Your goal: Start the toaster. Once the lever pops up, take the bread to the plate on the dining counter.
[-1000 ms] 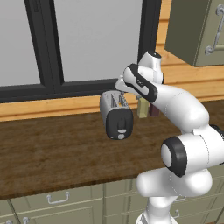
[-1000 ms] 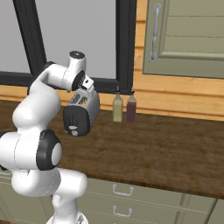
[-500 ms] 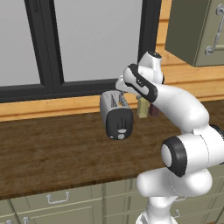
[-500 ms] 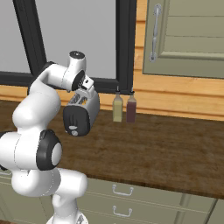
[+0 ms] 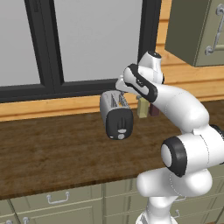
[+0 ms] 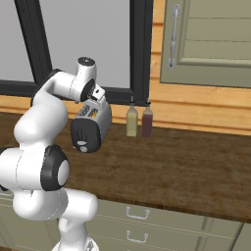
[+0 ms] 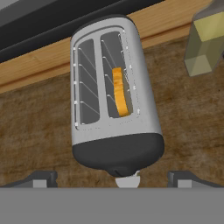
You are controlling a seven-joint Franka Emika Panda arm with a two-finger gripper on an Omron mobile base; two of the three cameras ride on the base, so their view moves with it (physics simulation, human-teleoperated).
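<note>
Only bread [image 7: 119,92] crust edge shows in toaster [image 7: 114,96] slot, lever hidden

Satin silver metal toaster [image 7: 111,83], glossy black end; matt wood-grain counter [image 5: 52,148].

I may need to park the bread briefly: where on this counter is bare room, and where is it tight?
Bare wood lies in front of the toaster out to the counter edge, and left of it. In the right base view, a wide free stretch runs right of the two bottles. It is tight between toaster and bottles, where the open gripper hangs above the toaster.
</note>
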